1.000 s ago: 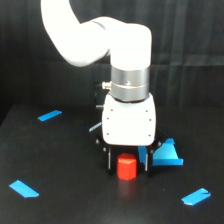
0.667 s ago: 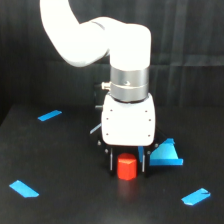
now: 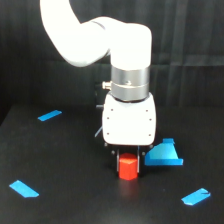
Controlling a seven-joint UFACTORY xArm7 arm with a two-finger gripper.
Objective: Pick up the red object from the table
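Black matte surface (image 3: 60,205) fills your view, with the white arm (image 3: 100,45) coming down over its middle. Beside the arm, on the exterior view's right, you see a blue folded piece (image 3: 164,154). Directly under the white housing sits the red object (image 3: 128,168), its top tucked between the dark fingers (image 3: 118,161), which flank it closely; you cannot tell whether they pinch it. Small blue strips (image 3: 49,115) lie scattered well apart.

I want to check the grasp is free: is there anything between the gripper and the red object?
Nothing visible stands between them. The gripper is directly over the red object, its fingers beside the block. The blue piece lies apart, toward the exterior view's right.
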